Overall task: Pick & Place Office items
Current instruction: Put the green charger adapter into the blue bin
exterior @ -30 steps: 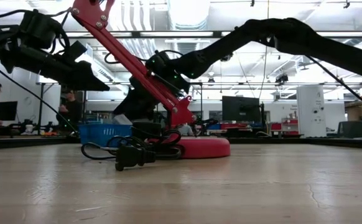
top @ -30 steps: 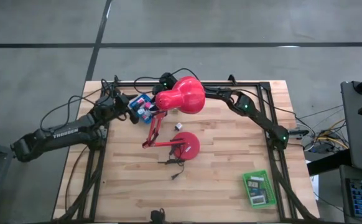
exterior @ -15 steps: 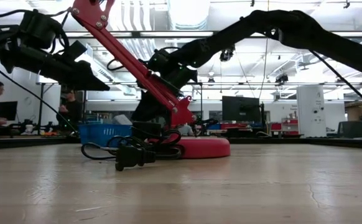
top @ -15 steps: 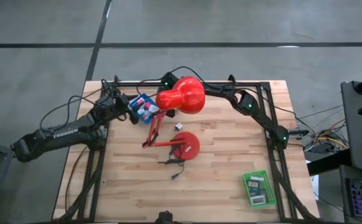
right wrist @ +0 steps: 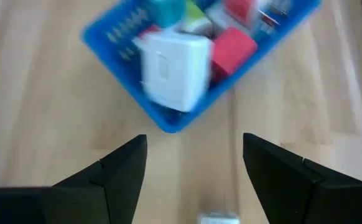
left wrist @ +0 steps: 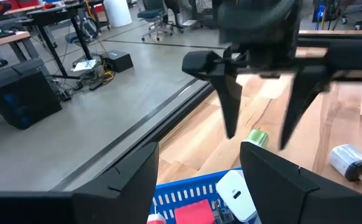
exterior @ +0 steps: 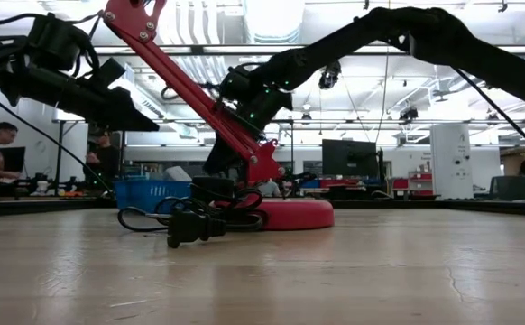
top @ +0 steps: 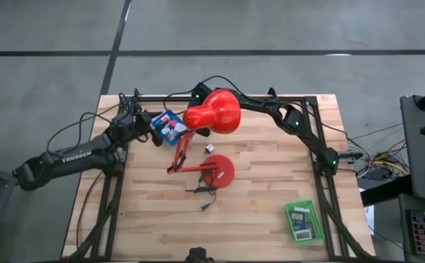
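right gripper point(right wrist: 193, 171): my fingers spread, nothing between them, hanging over the blue tray point(right wrist: 168, 121); over the last second I have drawn back behind the red desk lamp point(top: 212, 111)
left gripper point(left wrist: 199, 180): also spread and empty, unmoved beside the same tray
office items point(right wrist: 175, 68): white, pink, teal and green pieces piled in the tray; one small white piece point(top: 209, 147) lies loose near the lamp base
green tray point(top: 304, 222): at the near right corner, well apart
meaning: probably a drop just finished; loose piece next
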You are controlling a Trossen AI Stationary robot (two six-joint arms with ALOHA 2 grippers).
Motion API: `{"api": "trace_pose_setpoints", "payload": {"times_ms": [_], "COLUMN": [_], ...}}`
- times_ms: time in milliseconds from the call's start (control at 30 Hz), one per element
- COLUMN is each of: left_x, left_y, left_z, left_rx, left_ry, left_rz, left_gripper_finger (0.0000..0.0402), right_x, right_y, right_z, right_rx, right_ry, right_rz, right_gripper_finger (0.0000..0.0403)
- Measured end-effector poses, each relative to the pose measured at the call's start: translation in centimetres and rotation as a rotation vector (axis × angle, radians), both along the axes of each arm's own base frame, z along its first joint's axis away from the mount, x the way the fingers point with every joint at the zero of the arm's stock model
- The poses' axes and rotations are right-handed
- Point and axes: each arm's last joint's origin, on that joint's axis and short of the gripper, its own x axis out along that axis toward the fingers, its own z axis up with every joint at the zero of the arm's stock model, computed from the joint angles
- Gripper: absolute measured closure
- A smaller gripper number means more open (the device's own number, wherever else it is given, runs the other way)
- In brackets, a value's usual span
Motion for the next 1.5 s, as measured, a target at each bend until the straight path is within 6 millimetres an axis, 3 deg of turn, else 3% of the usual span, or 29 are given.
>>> {"api": "trace_pose_setpoints", "payload": {"times_ms": [233, 400, 533, 633, 733, 867, 1133, 1333, 1500], "left_x": [0.0, 0.0, 0.0, 0.0, 0.0, 0.0, 0.0, 0.0, 0.0], "left_y": [0.0, 0.0, -0.1, -0.1, -0.1, -0.2, -0.2, -0.2, -0.2], "left_z": [0.0, 0.0, 0.0, 0.1, 0.2, 0.2, 0.2, 0.2, 0.2], "left_rx": [-0.002, 0.001, 0.001, 0.0, 0.002, 0.002, 0.002, 0.004, 0.003], "left_ry": [0.001, 0.002, -0.001, -0.006, -0.012, -0.017, -0.018, -0.016, -0.017], "left_rz": [-0.004, -0.009, -0.013, -0.027, -0.034, -0.048, -0.052, -0.057, -0.06], "left_gripper_finger": [0.0172, 0.0172, 0.0172, 0.0172, 0.0172, 0.0172, 0.0172, 0.0172, 0.0172], "right_x": [-0.5, -1.1, -2.9, -4.9, -6.8, -9.2, -13.1, -14.2, -13.8], "right_y": [0.6, 2.9, 4.0, 4.6, 5.3, 5.7, 4.2, 3.6, 3.1], "right_z": [1.9, 4.2, 6.5, 7.0, 6.3, 3.6, -1.0, -2.4, -1.6], "right_rx": [0.171, 0.067, 0.014, -0.019, -0.054, -0.061, 0.012, 0.006, -0.06], "right_ry": [-0.272, -0.503, -0.695, -0.79, -0.801, -0.707, -0.525, -0.396, -0.319], "right_rz": [0.247, 0.361, 0.381, 0.366, 0.312, 0.242, 0.121, 0.069, 0.058], "right_gripper_finger": [0.0156, 0.017, 0.0178, 0.0179, 0.018, 0.018, 0.0179, 0.0179, 0.0179]}}
